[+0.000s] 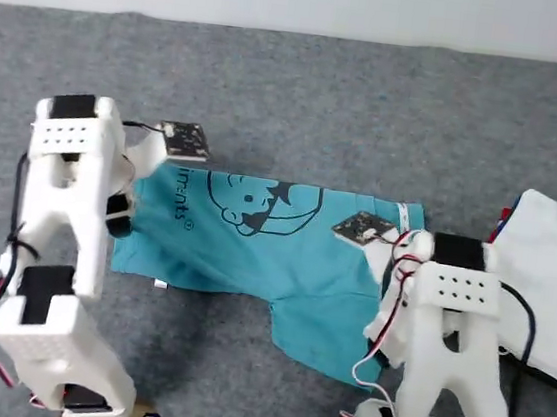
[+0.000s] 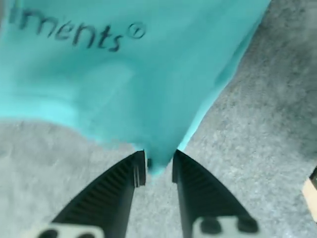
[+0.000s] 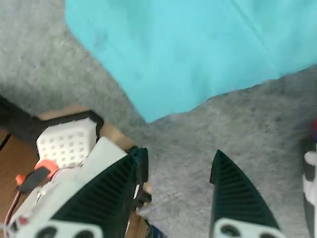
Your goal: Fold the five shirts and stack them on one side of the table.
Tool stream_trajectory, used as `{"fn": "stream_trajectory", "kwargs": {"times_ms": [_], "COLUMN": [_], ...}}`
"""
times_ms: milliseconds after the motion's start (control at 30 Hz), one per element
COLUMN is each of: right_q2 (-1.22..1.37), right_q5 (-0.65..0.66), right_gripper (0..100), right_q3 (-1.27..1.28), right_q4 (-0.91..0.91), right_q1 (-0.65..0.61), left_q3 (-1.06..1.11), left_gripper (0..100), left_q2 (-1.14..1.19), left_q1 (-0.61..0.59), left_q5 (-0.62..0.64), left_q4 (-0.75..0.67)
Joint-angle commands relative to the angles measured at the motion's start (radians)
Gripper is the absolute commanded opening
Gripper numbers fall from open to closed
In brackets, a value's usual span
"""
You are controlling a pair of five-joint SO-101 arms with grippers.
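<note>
Centrally on the grey bench [image 1: 370, 108], seen from the high view, lies the teal shirt [image 1: 273, 258], folded in half lengthwise with its dark print facing up and a flap of cloth jutting out toward 5 o'clock. At 9 o'clock of the shirt stands the left arm, bent over the shirt's edge. Its left pincer [image 2: 157, 166] is partly open around a corner of the teal cloth; the tip of fabric sits loosely between the two dark fingers [image 2: 124, 183], with bare bench on either side of it. At 4 o'clock of the shirt stands the right arm. Its right pincer [image 3: 178, 166] is spread wide and holds nothing, hanging above bare bench just beside the shirt's edge, apart from the cloth. At 3 o'clock, at the bench's edge and apart from the teal shirt, rests a folded white shirt [image 1: 553, 270], with a sliver of red and blue showing at its 10 o'clock corner.
</note>
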Motion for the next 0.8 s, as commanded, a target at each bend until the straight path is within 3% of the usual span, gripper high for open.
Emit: {"fn": "stream_trajectory", "kwargs": {"times_ms": [0, 233, 367, 533, 767], "right_q2": [-0.041, -0.031, -0.030, -0.035, -0.039], "right_q5": [0.018, 0.020, 0.015, 0.015, 0.011], "right_gripper": [21.4, 21.3, 21.3, 20.6, 0.4], "right_q3": [-0.098, -0.161, -0.161, -0.167, -0.288], "right_q4": [0.028, 0.019, 0.019, 0.019, 0.035], "right_q1": [0.084, 0.140, 0.143, 0.145, 0.171], "left_q3": [-0.035, -0.042, -0.070, 0.012, 0.199], "left_gripper": [12, 12, 12, 11, 2], "left_q2": [-0.123, -0.365, -0.526, -0.578, -0.534], "left_q1": [-0.028, -0.029, 0.061, 0.147, 0.339], "left_q5": [0.011, 0.061, 0.195, 0.443, 0.660], "left_q4": [0.035, 0.034, 0.023, -0.117, -0.216]}}
